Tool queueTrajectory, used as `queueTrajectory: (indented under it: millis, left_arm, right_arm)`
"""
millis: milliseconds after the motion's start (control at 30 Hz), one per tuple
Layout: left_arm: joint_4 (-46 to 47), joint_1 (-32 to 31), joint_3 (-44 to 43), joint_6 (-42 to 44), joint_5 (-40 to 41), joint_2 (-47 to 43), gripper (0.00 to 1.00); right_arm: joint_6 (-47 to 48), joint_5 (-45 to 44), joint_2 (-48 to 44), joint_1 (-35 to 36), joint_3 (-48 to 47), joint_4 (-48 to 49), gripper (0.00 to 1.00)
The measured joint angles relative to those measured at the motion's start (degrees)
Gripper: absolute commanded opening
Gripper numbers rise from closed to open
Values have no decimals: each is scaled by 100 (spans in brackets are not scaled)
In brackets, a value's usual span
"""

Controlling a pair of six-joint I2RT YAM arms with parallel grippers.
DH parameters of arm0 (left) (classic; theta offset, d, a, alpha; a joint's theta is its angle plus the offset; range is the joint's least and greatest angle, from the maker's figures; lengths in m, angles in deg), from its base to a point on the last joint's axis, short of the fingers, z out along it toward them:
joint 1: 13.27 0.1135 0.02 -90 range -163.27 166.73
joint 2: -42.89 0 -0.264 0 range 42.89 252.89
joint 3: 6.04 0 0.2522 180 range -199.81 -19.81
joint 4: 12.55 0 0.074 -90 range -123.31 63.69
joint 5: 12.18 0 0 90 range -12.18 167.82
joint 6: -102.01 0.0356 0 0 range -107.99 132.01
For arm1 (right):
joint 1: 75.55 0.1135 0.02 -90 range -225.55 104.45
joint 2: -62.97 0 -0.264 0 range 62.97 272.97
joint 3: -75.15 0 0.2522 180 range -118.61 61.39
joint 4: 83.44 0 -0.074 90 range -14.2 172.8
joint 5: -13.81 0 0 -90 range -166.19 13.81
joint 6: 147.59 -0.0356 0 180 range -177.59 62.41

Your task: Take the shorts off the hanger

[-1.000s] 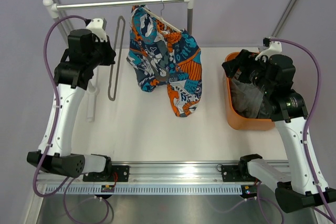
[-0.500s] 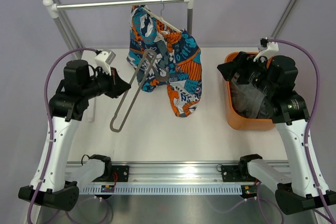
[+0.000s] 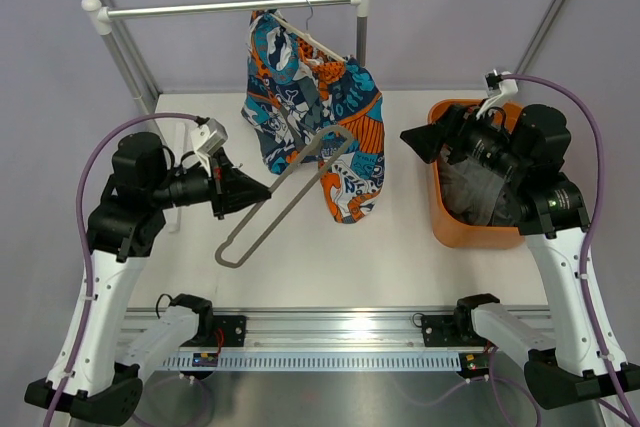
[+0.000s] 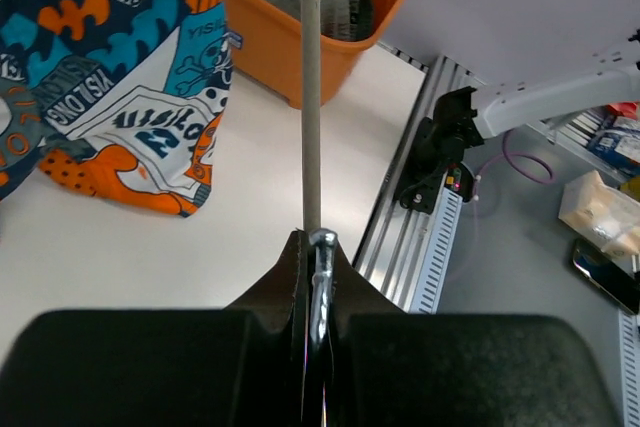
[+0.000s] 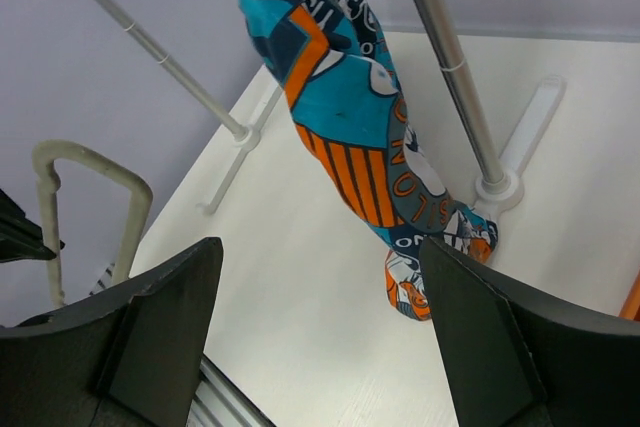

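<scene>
The shorts (image 3: pixel 310 117), printed teal, orange, white and black, hang from the thin cream-white hanger (image 3: pixel 310 39), whose wire hook sits on the rack rail (image 3: pixel 220 7). They also show in the left wrist view (image 4: pixel 110 77) and the right wrist view (image 5: pixel 350 97). My left gripper (image 3: pixel 262 192) is shut on the metal hook of a second, grey hanger (image 3: pixel 290 187), whose far end is in the air, clear of the shorts. In the left wrist view the jaws (image 4: pixel 318 247) pinch that hook and the grey bar (image 4: pixel 311 97) runs away from them. My right gripper (image 3: pixel 412 142) is open and empty (image 5: pixel 320 247), right of the shorts.
An orange basket (image 3: pixel 445 217) with dark grey cloth stands at the right, under the right arm, and shows in the left wrist view (image 4: pixel 270 57). The rack's right post (image 5: pixel 450 57) stands behind the shorts. A metal rail (image 3: pixel 330 327) runs along the near table edge.
My left arm swung down and right, carrying the grey hanger from the far left towards the shorts. My right gripper edged left.
</scene>
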Motion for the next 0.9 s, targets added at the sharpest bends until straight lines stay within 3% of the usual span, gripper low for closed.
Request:
queueTrajectory:
  millis: [333,567,900]
  left_arm:
    - [417,-101,146,-101,-555,7,0]
    - [634,-271,186,-245,-638,20,0]
    - [813,-872,372,-326,-590,212,0]
  right_arm:
    - [-20,1300,-63,201,232,905,91]
    - [122,1373,22,1086,330,1268,92]
    - [138,1375,372,1414,380,1847,88]
